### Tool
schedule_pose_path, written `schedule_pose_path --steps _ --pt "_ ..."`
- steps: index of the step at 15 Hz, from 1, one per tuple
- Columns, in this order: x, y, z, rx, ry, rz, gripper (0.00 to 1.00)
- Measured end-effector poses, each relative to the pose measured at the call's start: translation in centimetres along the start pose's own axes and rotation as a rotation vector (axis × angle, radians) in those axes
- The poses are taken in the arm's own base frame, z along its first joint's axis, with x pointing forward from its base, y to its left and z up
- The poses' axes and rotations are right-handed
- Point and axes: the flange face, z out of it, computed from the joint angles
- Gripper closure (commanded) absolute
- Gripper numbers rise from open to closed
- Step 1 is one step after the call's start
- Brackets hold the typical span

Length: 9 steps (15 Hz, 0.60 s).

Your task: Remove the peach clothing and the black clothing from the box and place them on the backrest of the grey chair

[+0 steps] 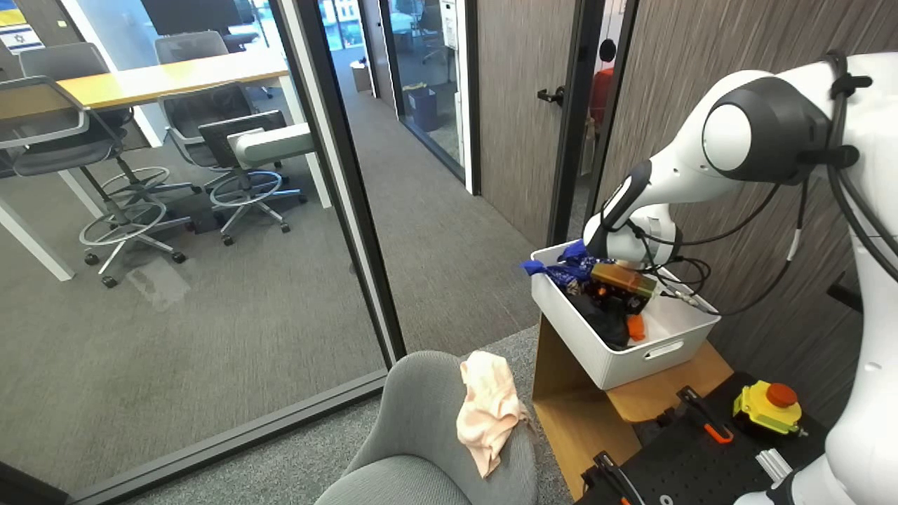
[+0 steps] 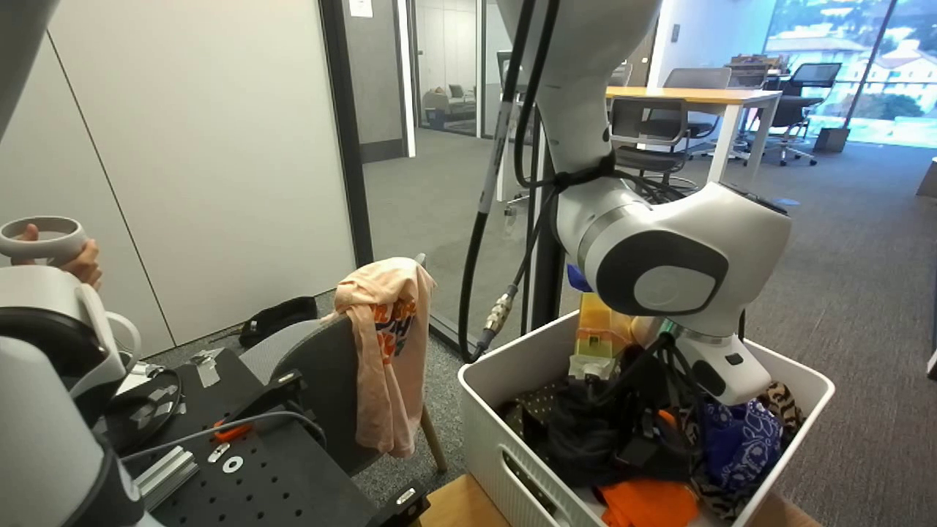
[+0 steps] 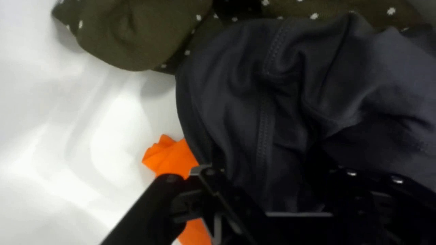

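Observation:
The peach clothing hangs over the backrest of the grey chair (image 1: pixel 414 400); the clothing shows in both exterior views (image 1: pixel 485 410) (image 2: pixel 395 344). The black clothing (image 2: pixel 582 432) lies crumpled inside the white box (image 2: pixel 483 432). It fills much of the wrist view (image 3: pixel 238 95). My gripper (image 3: pixel 275 170) is down inside the box at the black clothing. Its two fingers stand wide apart, with dark folds of the black clothing between them. The fingertips are dark and partly lost against the cloth. In the exterior views the arm and box contents mostly hide the gripper.
The box also holds an orange cloth (image 2: pixel 648 505), a blue patterned cloth (image 2: pixel 743 439), an olive dotted cloth (image 3: pixel 129 34) and a yellow-orange container (image 2: pixel 596 333). The box walls surround the gripper. A black perforated table (image 2: pixel 271 490) and a yellow-red emergency button (image 1: pixel 772 407) are nearby.

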Motion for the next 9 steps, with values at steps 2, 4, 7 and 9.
schedule_pose_path --steps 2,4,7,9 --pt "0.07 -0.09 -0.1 0.003 0.002 0.0 0.84" --pt "0.13 -0.16 -0.17 0.004 0.003 0.001 0.99" --pt "0.17 -0.21 -0.23 0.005 0.004 0.001 0.97" --pt "0.15 -0.22 -0.23 0.005 0.003 0.0 0.97"
